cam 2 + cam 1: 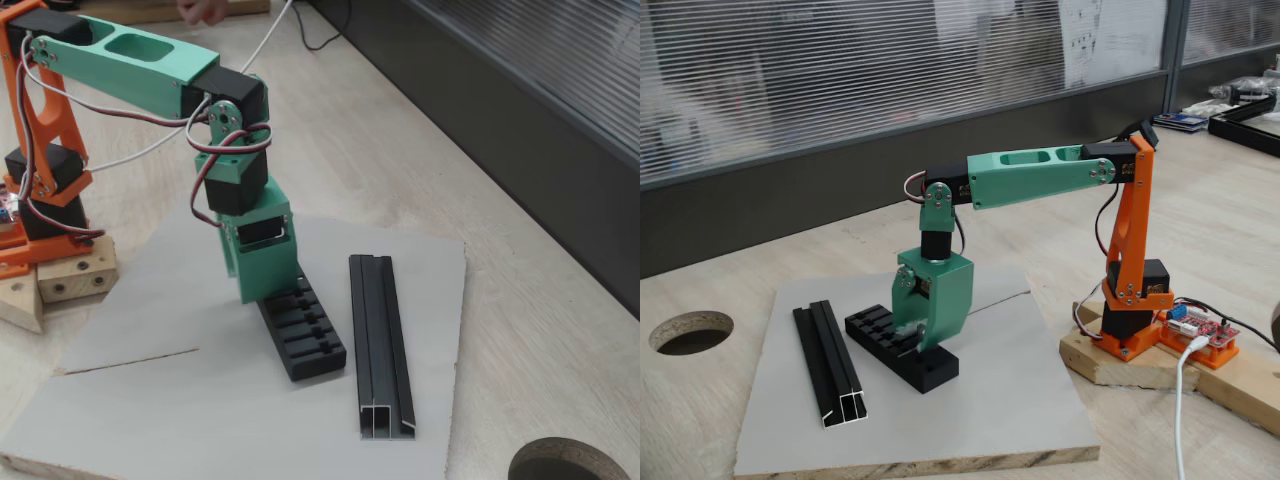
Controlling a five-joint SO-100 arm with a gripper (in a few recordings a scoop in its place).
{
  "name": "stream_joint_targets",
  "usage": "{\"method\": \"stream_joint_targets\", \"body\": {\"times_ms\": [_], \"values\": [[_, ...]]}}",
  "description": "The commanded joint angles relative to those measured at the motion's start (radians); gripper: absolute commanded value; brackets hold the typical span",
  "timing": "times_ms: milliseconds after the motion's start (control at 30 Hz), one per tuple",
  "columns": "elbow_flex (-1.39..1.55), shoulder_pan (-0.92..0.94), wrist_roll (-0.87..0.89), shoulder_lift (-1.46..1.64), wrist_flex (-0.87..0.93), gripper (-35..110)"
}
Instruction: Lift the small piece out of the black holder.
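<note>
Where fingers (912, 335) descend, black holder (902, 347).

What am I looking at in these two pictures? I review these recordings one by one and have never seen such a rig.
It is a small robot arm, green and orange, bolted to a wooden block on a table. Both pictures come from cameras that stand still: one looks from the side, the other from higher up on the opposite side.

On the table lies a grey board. On it sit two black things: the black holder, a short block with slots across its top, and beside it, apart from it, a longer thin black rail.

The arm's grasping end, the pincer, is lowered straight onto the holder's slots. Its green body hides the tips, so whether it holds the small piece cannot be told, but it is part open.
</note>
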Motion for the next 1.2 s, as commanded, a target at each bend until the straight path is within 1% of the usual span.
{"method": "stream_joint_targets", "body": {"times_ms": [0,400,600,767,900,1000,1167], "values": [[-0.028,-0.014,0.012,0.017,-0.018,35],[-0.009,-0.014,0.009,0.015,-0.005,35],[0.051,-0.014,-0.11,0.034,-0.005,35],[0.046,-0.014,-0.107,0.034,-0.014,35],[0.044,-0.009,-0.063,0.034,-0.012,35],[0.048,0.058,-0.061,0.035,-0.006,35],[0.048,0.084,-0.06,0.035,-0.006,35]]}}
